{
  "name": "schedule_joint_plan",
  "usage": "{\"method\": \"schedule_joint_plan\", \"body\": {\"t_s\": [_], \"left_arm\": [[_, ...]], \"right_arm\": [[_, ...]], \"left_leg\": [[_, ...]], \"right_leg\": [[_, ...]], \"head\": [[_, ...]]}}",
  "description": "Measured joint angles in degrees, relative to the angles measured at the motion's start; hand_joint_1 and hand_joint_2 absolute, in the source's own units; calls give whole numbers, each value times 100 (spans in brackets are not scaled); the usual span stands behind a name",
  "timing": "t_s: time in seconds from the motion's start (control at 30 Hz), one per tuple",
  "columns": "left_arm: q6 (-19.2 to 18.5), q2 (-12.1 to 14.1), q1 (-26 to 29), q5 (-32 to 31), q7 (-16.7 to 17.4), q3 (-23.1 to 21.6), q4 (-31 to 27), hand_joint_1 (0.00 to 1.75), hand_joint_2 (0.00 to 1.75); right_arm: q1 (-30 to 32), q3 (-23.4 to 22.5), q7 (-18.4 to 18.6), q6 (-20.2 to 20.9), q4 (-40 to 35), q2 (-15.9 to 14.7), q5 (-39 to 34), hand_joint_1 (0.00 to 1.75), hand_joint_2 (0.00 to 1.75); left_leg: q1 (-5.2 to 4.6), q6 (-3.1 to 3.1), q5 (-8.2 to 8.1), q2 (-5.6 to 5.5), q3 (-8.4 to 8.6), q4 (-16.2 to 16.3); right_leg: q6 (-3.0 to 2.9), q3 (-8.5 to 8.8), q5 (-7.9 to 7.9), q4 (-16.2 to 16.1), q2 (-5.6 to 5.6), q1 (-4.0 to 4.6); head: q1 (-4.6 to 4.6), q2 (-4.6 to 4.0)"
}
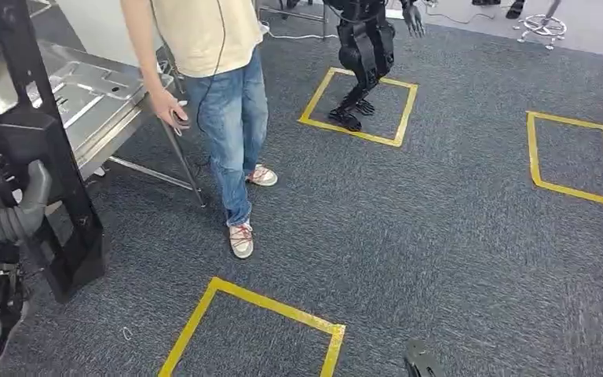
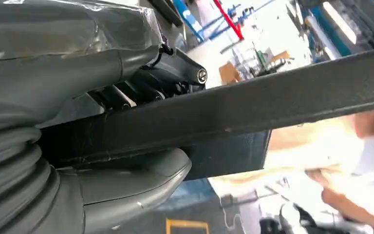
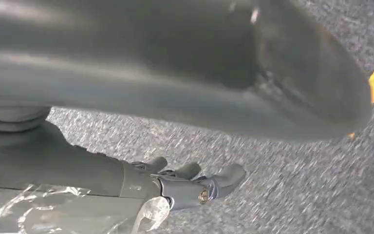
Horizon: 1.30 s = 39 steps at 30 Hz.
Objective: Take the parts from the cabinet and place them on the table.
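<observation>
A large black frame part (image 1: 27,149), built of flat black bars, is held at the left edge of the head view by the left hand (image 1: 23,208). In the left wrist view the thick grey thumb (image 2: 131,183) is pressed against one face of a dark bar (image 2: 272,105) while the darker fingers (image 2: 141,90) are wrapped over the opposite face, so the fingers are clamped on the part. The part is carried upright above the grey carpet (image 1: 440,236), right beside the tabletop (image 1: 94,98), on which pressed sheet-metal panels are laid.

The right hand (image 3: 190,183) is seen in the right wrist view hanging over the carpet, its fingers (image 3: 226,175) loosely apart and nothing between them. A blurred dark rounded shape takes up the upper part of that view; what it is cannot be told.

A person (image 1: 220,102) in a pale yellow shirt, blue jeans and light sneakers is seen standing just beside the tabletop, with a small object, possibly a controller, held in one hand (image 1: 169,110). Yellow tape squares (image 1: 259,322) are marked on the carpet: one close to the robot, one to the far right, and one further off in which a second black humanoid robot (image 1: 365,55) is stood. A chair base (image 1: 542,27) is visible at the far edge.
</observation>
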Motion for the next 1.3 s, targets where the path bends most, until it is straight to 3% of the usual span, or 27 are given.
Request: {"method": "schedule_joint_plan", "body": {"t_s": [0.03, 0.07, 0.13, 0.17, 0.2, 0.27, 0.3, 0.33, 0.47, 0.5, 0.53, 0.57, 0.63, 0.67, 0.7, 0.73, 0.8, 0.83, 0.93, 1.0, 1.03, 1.13, 1.17, 1.2, 1.23, 1.27, 1.3], "left_arm": [[0, 20, -25, 17, -11, 9, -2, 175, 175], [-4, 17, -35, 35, -29, 9, -2, 175, 175], [-46, 17, -7, 123, -66, -4, -2, 175, 175], [-59, 17, 5, 171, -90, -4, -2, 175, 175], [-96, 17, 4, 265, -134, -4, -2, 175, 175], [-171, 17, 5, 486, -263, -4, -2, 175, 175], [-214, 17, 5, 571, -326, -2, -2, 175, 175], [-245, 17, -3, 625, -370, -2, -2, 175, 175], [-348, 26, 8, 837, -521, 22, -7, 175, 175], [-385, 46, 20, 899, -560, 28, -7, 175, 175], [-404, 68, 21, 969, -601, 44, -9, 175, 175], [-453, 81, 4, 1043, -652, 50, -9, 175, 175], [-518, 83, 20, 1174, -743, 55, -9, 175, 175], [-555, 83, 37, 1229, -781, 55, -9, 175, 175], [-601, 83, 51, 1335, -850, 55, -9, 175, 175], [-671, 85, 59, 1470, -924, 61, -9, 175, 175], [-798, 105, 69, 1731, -1058, 94, -24, 175, 175], [-826, 124, 68, 1797, -1084, 115, -39, 175, 175], [-857, 153, 78, 1860, -1111, 144, -59, 175, 175], [-859, 173, 85, 1871, -1124, 160, -81, 175, 175], [-857, 177, 81, 1869, -1135, 173, -107, 175, 175], [-857, 179, 75, 1884, -1141, 177, -122, 175, 175], [-857, 179, 81, 1884, -1141, 177, -122, 175, 175], [-857, 179, 89, 1884, -1141, 175, -122, 175, 175], [-857, 179, 90, 1884, -1141, 175, -122, 175, 175], [-857, 179, 90, 1884, -1141, 175, -122, 175, 175], [-857, 179, 90, 1884, -1141, 175, -122, 175, 175]], "right_arm": [[-3, 4, -2, 2, 0, 4, 0, 0, 0], [-2, 9, -5, 2, 0, 7, 0, 0, 0], [12, 28, -2, 2, 0, 2, -9, 0, 0], [22, 31, -2, 2, 0, 2, -13, 0, 0], [33, 35, -2, 2, 0, 2, -17, 0, 0], [39, 42, -4, 2, 0, 2, -53, 0, 0], [39, 42, -7, 2, 0, -2, -61, 0, 0], [45, 44, -15, 2, 2, -4, -68, 0, 0], [18, 77, -37, 4, 0, 0, -120, 0, 0], [7, 98, -42, 4, -4, 4, -120, 0, 0], [9, 107, -46, 4, -7, 0, -122, 0, 0], [16, 109, -64, 11, -7, -2, -138, 0, 0], [35, 114, -83, 59, -4, -18, -179, 0, 0], [37, 120, -90, 68, -4, -31, -179, 0, 0], [36, 129, -118, 68, -4, -33, -181, 0, 0], [33, 131, -149, 68, -4, -33, -188, 0, 0], [19, 136, -195, 68, -7, -33, -190, 0, 0], [15, 136, -206, 68, -7, -33, -199, 0, 0], [12, 140, -208, 68, -7, -33, -205, 0, 0], [7, 142, -217, 70, -9, -28, -208, 0, 0], [4, 142, -223, 77, -9, -33, -214, 0, 0], [14, 142, -225, 87, -9, -42, -223, 0, 0], [26, 142, -225, 92, -9, -42, -225, 0, 0], [36, 142, -225, 105, -9, -42, -225, 0, 0], [39, 142, -225, 105, -9, -39, -225, 0, 0], [39, 142, -225, 105, -9, -39, -225, 0, 0], [34, 142, -225, 107, -9, -42, -225, 0, 0]], "left_leg": [[-3, 27, -6, -79, 11, -14], [-4, 104, -10, -109, 23, -12], [-11, 116, -18, -288, 31, -11], [-15, 116, -19, -371, 34, -10], [-13, 112, -21, -461, 41, -7], [5, 95, -33, -648, 67, 3], [14, 72, -49, -733, 77, 16], [13, 44, -65, -802, 45, 32], [58, -103, -28, -1105, -23, 15], [74, -110, -64, -1049, -67, 54], [22, -131, -187, -660, -142, 237], [22, -165, -420, -390, -326, 664], [52, -207, -812, -223, -782, 1627], [61, -214, -881, -206, -922, 1912], [63, -216, -828, -198, -926, 1915], [62, -213, -668, -193, -773, 1625], [58, -181, -208, -147, -165, 533], [44, -149, -163, -67, 48, 90], [-49, -82, -179, -101, 87, 74], [-1, -20, -144, -130, 128, 3], [1, 3, -139, -138, 160, -14], [-9, 78, -160, -145, 180, -12], [-15, 81, -163, -166, 180, -12], [-14, 83, -166, -186, 185, -11], [-11, 83, -172, -210, 194, -11], [-7, 80, -176, -229, 204, -6], [3, 54, -198, -257, 225, 5]], "right_leg": [[2, -79, -124, 220, 273, 0], [-7, -301, -334, 659, 432, -1], [10, -896, -703, 1717, 518, 9], [14, -1072, -700, 1950, 523, 9], [15, -1110, -566, 1894, 525, 6], [6, -835, -3, 1077, 584, -17], [14, -597, 317, 483, 800, -56], [11, -493, 396, 158, 1192, -110], [-135, -438, 383, 92, 907, -39], [-182, -426, 406, 60, 813, -77], [-215, -408, 399, 55, 746, -63], [-255, -396, 387, 56, 667, -45], [-276, -379, 367, 58, 538, -7], [-278, -379, 360, 59, 494, -3], [-269, -374, 349, 59, 440, 0], [-263, -361, 339, 60, 404, 0], [-238, -311, 308, 59, 361, 0], [-218, -292, 295, 57, 352, 1], [-150, -300, 287, 56, 334, 15], [-78, -291, 258, 49, 343, 18], [-67, -324, 165, 173, 416, -2], [-62, -965, -424, 1475, 499, 4], [-58, -1184, -511, 1855, 503, 4], [-60, -1273, -457, 1948, 503, 4], [-62, -1210, -273, 1734, 503, 0], [-66, -1070, -69, 1399, 504, -6], [-68, -758, 278, 713, 511, -20]], "head": [[7, 0], [9, 0], [11, 0], [11, 0], [11, 0], [11, 0], [11, 0], [11, 0], [11, 0], [9, 0], [-2, -2], [-9, 0], [-9, 0], [-9, 0], [-9, 0], [-9, 0], [-9, 0], [-9, 0], [-7, 0], [-7, 0], [-4, 0], [4, 0], [4, 0], [4, 0], [4, 0], [4, 0], [4, 0]]}}
